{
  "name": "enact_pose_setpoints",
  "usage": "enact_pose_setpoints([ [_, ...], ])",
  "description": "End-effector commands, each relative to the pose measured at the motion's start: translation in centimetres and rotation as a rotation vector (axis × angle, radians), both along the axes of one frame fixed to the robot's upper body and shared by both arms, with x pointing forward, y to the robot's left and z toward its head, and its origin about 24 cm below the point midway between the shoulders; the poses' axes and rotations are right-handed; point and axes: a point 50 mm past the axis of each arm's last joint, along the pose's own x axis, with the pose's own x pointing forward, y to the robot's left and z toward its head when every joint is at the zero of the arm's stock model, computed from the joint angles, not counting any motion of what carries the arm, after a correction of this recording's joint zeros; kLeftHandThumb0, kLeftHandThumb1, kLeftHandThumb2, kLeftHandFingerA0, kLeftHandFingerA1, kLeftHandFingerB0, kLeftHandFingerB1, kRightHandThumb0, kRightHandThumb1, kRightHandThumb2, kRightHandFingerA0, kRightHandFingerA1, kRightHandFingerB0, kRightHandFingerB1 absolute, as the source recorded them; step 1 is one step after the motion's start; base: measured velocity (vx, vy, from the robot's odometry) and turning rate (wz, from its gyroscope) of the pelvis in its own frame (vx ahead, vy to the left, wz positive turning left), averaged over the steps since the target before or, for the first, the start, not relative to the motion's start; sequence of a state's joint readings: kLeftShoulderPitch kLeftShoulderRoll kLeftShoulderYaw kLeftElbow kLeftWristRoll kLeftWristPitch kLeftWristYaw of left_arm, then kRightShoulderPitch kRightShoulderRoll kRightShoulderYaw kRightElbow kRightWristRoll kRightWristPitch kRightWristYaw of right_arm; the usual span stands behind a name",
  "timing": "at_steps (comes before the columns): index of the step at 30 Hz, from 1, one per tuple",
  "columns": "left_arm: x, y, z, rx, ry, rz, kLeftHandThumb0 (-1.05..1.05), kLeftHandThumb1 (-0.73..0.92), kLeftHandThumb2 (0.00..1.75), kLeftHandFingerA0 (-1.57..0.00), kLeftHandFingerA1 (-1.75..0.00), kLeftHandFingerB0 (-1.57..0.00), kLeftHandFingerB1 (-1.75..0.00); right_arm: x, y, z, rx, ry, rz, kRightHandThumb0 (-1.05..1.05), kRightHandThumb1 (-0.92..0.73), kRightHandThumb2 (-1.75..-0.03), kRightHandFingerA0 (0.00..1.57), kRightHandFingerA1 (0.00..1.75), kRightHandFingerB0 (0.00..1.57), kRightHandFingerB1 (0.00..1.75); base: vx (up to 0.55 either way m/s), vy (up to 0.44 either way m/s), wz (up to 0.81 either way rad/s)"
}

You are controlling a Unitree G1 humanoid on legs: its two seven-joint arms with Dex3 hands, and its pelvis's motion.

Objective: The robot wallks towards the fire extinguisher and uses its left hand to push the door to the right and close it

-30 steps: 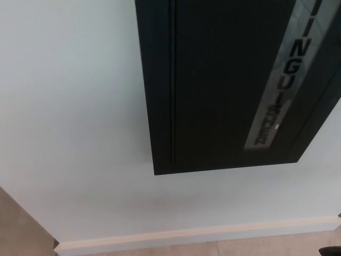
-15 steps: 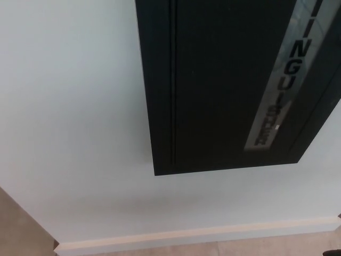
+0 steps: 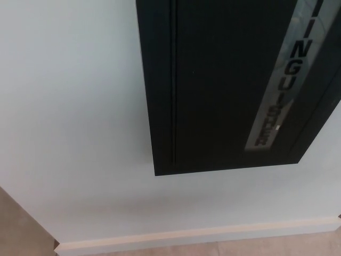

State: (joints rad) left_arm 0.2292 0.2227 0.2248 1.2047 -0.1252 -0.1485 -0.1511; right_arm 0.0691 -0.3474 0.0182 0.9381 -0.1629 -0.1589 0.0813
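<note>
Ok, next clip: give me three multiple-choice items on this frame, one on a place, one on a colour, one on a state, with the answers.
1. Where does the cabinet sit in the head view?
A. upper right, on the wall
B. lower left, on the floor
C. centre bottom

2. What colour is the strip that carries the lettering?
A. red
B. silver-grey
C. yellow

3. Which robot hands show?
A. left only
B. both
C. neither

Answers: 1 A, the dark cabinet hangs on the pale wall, above the baseboard. 2 B, black letters run down a grey reflective band. 3 C, no arm or hand enters the picture.
</note>
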Motion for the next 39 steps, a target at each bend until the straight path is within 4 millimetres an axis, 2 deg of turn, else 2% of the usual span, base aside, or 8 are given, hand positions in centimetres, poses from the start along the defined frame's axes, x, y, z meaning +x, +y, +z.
enact_pose_setpoints([
  [1,0.49,0.41,0.48,0.026,-0.1,0.005,-0.54,0.44,0.74,-0.26,-0.48,-0.19,-0.41,-0.43,-0.85,0.08,-0.04,0.015,-0.019,-0.59,-0.36,-0.75,0.35,0.63,0.31,0.5,0.0,0.0,0.0],
  [21,0.42,0.39,0.47,0.038,-0.102,-0.004,-0.56,0.42,0.74,-0.3,-0.5,-0.24,-0.42,-1.28,-1.15,-0.29,-0.056,0.047,-0.034,-0.6,-0.45,-0.55,0.33,0.58,0.31,0.4,0.0,0.0,0.0],
  [23,0.59,0.4,0.43,0.042,-0.093,-0.005,-0.49,0.53,0.57,-0.29,-0.4,-0.3,-0.31,-1.23,-1.18,-0.29,-0.055,0.048,-0.03,-0.61,-0.46,-0.55,0.31,0.57,0.31,0.4,0.0,0.0,0.0],
  [26,0.83,0.41,0.43,0.052,-0.079,-0.045,-0.57,0.43,0.75,-0.33,-0.5,-0.24,-0.42,-1.29,-1.3,-0.33,-0.063,0.051,-0.033,-0.59,-0.46,-0.55,0.32,0.57,0.31,0.4,0.0,0.0,0.0],
  [30,0.76,0.34,0.4,0.044,-0.089,-0.025,-0.51,0.51,0.56,-0.45,-0.46,-0.32,-0.31,-1.29,-1.47,-0.23,-0.07,0.06,-0.023,-0.63,-0.47,-0.55,0.3,0.57,0.31,0.41,0.0,0.0,0.0],
  [35,0.72,0.4,0.44,0.032,-0.099,-0.007,-0.54,0.44,0.74,-0.27,-0.48,-0.27,-0.42,-1.15,-1.42,-0.17,-0.061,0.057,-0.026,-0.59,-0.48,-0.55,0.3,0.55,0.32,0.39,0.0,0.0,0.0],
  [37,0.78,0.41,0.43,0.04,-0.09,-0.023,-0.51,0.52,0.56,-0.47,-0.47,-0.32,-0.32,-0.83,-1.5,-0.06,-0.068,0.054,-0.023,-0.59,-0.47,-0.55,0.31,0.55,0.32,0.38,0.0,0.0,0.0],
  [39,0.75,0.36,0.43,0.04,-0.093,-0.027,-0.55,0.44,0.77,-0.46,-0.56,-0.26,-0.43,-0.69,-1.48,-0.01,-0.08,0.052,-0.017,-0.6,-0.46,-0.55,0.32,0.57,0.33,0.39,0.0,0.0,0.0],
])
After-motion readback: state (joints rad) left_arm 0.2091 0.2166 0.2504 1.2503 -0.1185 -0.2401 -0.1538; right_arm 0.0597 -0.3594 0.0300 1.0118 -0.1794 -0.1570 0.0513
